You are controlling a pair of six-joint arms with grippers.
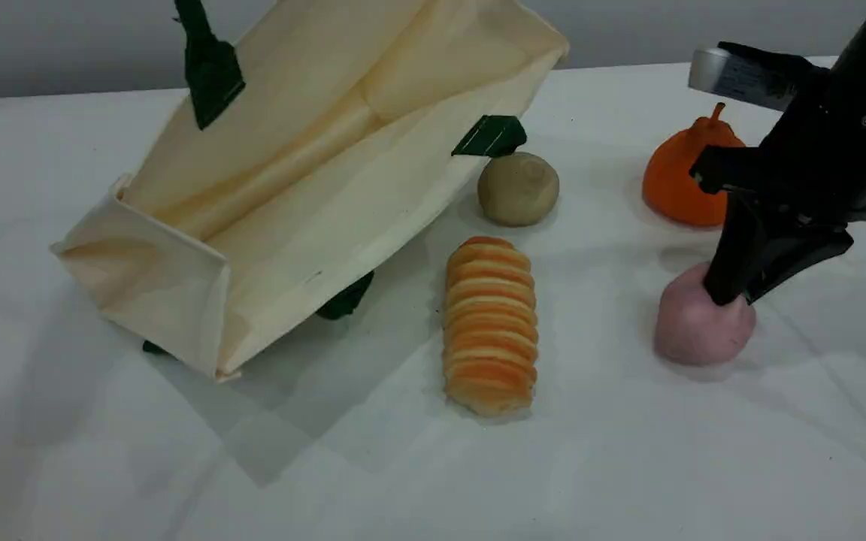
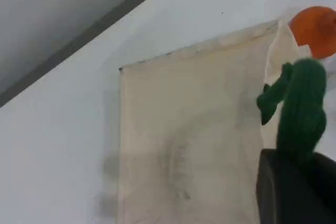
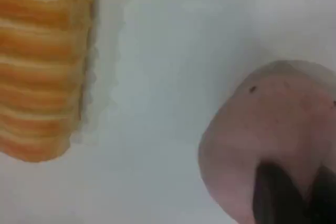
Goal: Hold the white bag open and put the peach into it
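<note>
Up on the right arm [image 1: 854, 98], a silvery label [image 1: 741, 75] is too blurred to read. That arm slants down from upper right, the right tool [image 1: 730, 294] clamped on the peach [image 1: 696, 330] at its top. The peach rests on the bench [image 1: 628, 466], well right of the white bag [image 1: 305, 188]. The left tool [image 2: 294, 184] grips the bag's green rope handle [image 2: 302, 103].

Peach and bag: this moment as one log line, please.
left claw: holds bag handle | white bag: tilted open | right claw: pinching peach, on table
</note>
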